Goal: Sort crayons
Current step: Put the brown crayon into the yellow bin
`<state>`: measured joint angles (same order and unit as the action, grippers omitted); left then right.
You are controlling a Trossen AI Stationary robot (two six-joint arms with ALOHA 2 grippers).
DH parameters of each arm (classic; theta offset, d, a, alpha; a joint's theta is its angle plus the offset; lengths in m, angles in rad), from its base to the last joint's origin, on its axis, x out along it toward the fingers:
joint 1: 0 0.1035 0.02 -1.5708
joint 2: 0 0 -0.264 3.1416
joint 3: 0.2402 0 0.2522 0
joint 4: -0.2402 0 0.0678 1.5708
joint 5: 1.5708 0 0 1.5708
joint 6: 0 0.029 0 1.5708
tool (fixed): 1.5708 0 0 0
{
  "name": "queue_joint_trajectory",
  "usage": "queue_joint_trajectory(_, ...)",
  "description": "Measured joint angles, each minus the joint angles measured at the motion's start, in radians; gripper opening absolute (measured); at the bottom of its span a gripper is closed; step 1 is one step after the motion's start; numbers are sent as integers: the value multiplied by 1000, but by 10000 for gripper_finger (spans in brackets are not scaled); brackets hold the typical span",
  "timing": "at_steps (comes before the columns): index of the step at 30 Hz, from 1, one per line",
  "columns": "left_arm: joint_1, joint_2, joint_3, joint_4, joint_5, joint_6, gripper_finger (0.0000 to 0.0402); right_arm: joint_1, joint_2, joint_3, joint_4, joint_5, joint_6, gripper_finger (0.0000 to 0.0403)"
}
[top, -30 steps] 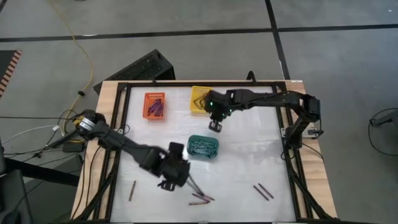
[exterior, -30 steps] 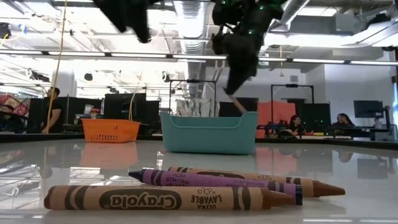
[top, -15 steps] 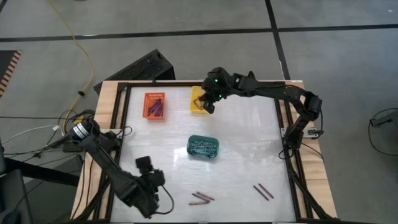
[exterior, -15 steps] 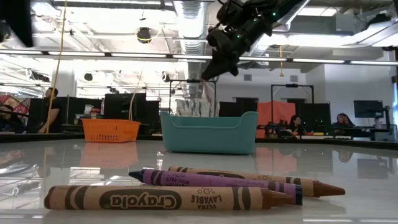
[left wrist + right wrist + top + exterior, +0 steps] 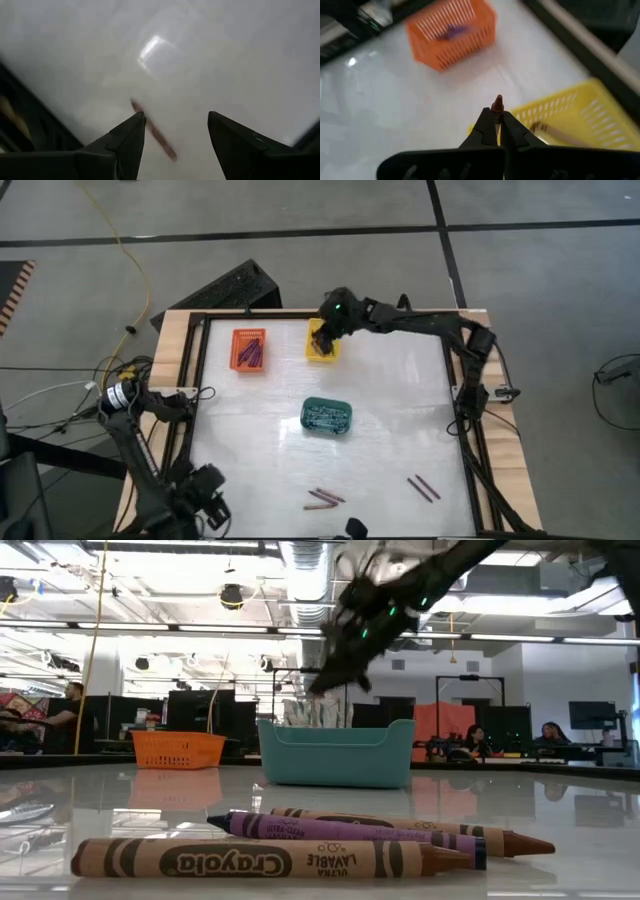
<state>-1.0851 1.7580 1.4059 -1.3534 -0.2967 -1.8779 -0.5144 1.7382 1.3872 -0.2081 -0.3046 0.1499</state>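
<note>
My right gripper (image 5: 322, 342) (image 5: 498, 120) hangs over the yellow basket (image 5: 580, 120), shut on a brown-red crayon (image 5: 497, 104). My left gripper (image 5: 205, 505) (image 5: 175, 120) is at the table's near left corner, open and pointing down. A brown-red crayon (image 5: 152, 131) lies on the white tabletop below the gap between its fingers. More crayons lie near the front edge: a cluster (image 5: 325, 498) (image 5: 340, 830) and a pair (image 5: 423, 488). The orange basket (image 5: 249, 350) holds purple crayons. The teal basket (image 5: 327, 417) holds teal-grey ones. My right gripper pinches the brown-red crayon between its two fingers, and only the pointed end (image 5: 497, 103) sticks out past the fingertips. The crayon lies along the fingers, which slant down toward the table's far left. It is lifted clear, above the yellow basket's edge.
A tan crayon (image 5: 560, 132) lies inside the yellow basket. A black frame (image 5: 190, 380) runs round the white tabletop, close to my left gripper. In the low view, people sit and stand in the room beyond the table.
My left gripper has swung from the table's near middle, above the crayon cluster, to the near left corner. It rolled about its own axis, sank a little and stayed open. My right gripper has carried its crayon toward the far edge, from beside the yellow basket to over it, staying shut.
</note>
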Motion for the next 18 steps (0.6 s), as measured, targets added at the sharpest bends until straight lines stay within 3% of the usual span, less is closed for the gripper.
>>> queue_joint_trajectory(5, -78, 3, 0, 23, 59, -206, 206, -4, 81, -2, 33, 65, 27, 0)
queue_joint_trajectory(10, -89, 41, -4, 95, 85, -212, 206, -27, 84, -2, 47, 123, 29, 0)
queue_joint_trajectory(18, -73, 66, -74, 204, 123, -213, 206, -45, 83, -1, -21, 93, 75, 1)
